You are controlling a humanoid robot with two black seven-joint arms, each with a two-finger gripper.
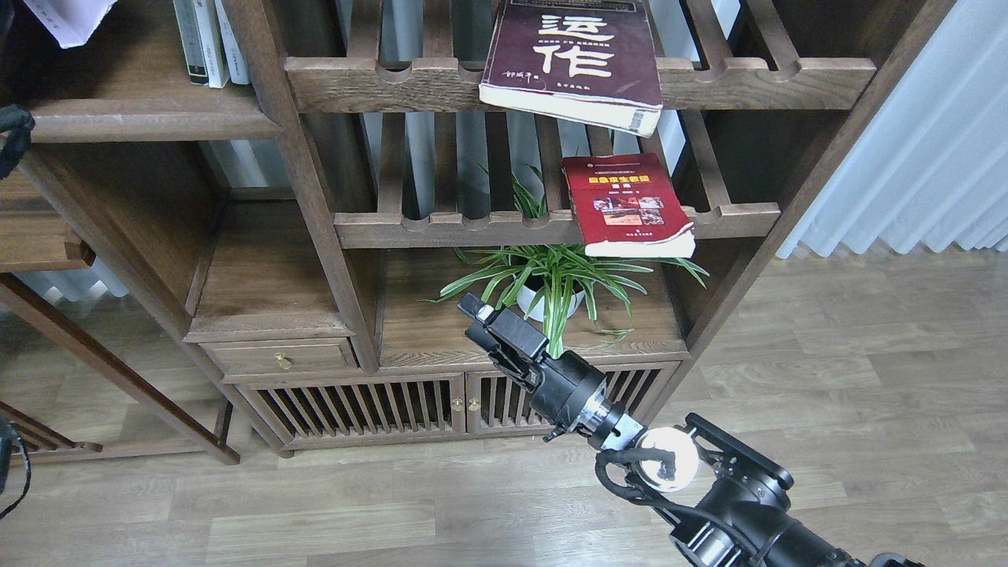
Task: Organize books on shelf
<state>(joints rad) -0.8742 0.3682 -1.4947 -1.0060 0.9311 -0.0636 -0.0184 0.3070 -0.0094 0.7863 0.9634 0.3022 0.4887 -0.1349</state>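
Only a corner of the pale lavender-white book shows at the top left, raised above the solid dark-brown shelf; what holds it is out of frame. The thick maroon book lies flat on the upper slatted rack, overhanging its front rail. On the lower rack the red book also lies flat, sticking out over the rail. My right gripper hovers in front of the plant, well below both books, holding nothing; its dark fingers overlap. A black piece juts in at the left edge.
Thin white and grey upright books stand at the back of the shelf. A spider plant in a white pot sits on the cabinet top above slatted doors. White curtain hangs at right, over wooden floor.
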